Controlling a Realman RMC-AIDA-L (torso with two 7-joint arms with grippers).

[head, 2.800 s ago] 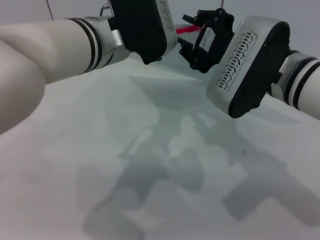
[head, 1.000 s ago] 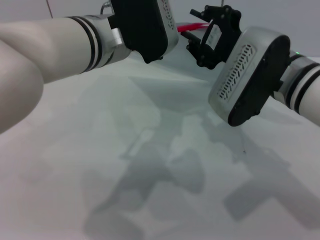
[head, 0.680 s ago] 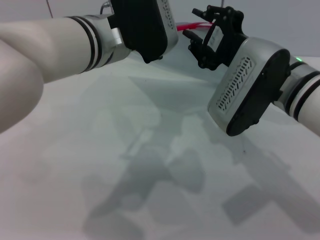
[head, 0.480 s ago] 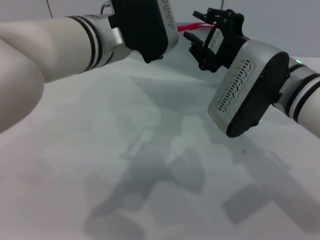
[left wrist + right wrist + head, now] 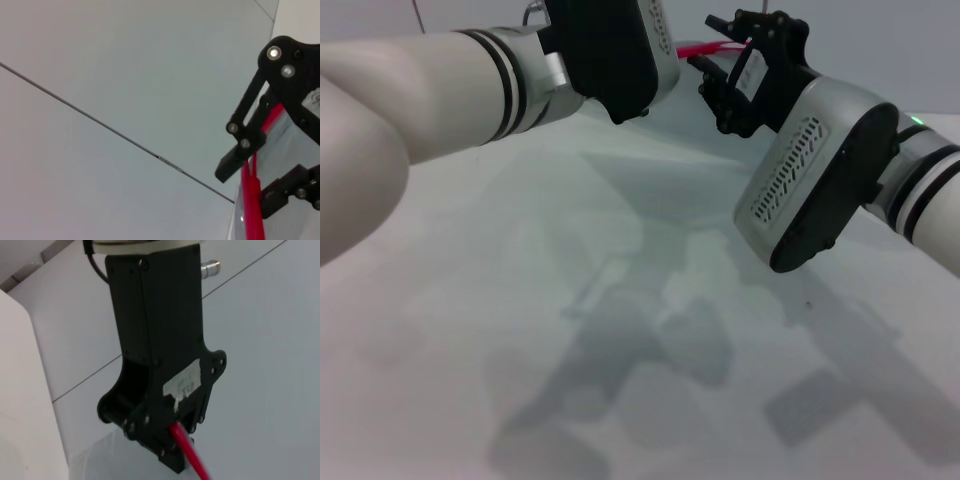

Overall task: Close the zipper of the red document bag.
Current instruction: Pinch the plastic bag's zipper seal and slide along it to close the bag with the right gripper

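Observation:
The zipper [image 5: 695, 49] shows as a thin red strip held in the air between my two grippers at the far side of the table. The right gripper [image 5: 722, 50] has its black fingers [image 5: 232, 167] partly open at the strip, seen close up in the left wrist view [image 5: 255, 181]. The left gripper [image 5: 167, 442] clamps the other part of the same red edge [image 5: 192, 460]. The red document bag's translucent pale sheet [image 5: 292, 150] hangs beside the strip and also shows in the right wrist view [image 5: 110, 462]. In the head view, the left wrist body hides the left fingers.
The white table [image 5: 470, 300] stretches toward me under both arms, crossed by their shadows. A grey wall with a thin seam line [image 5: 100, 122] stands behind the bag. A white rounded panel [image 5: 20, 390] sits at the edge of the right wrist view.
My right gripper has risen and shifted slightly right and farther away, and the red strip's end has lifted with it. The left arm has stayed where it was.

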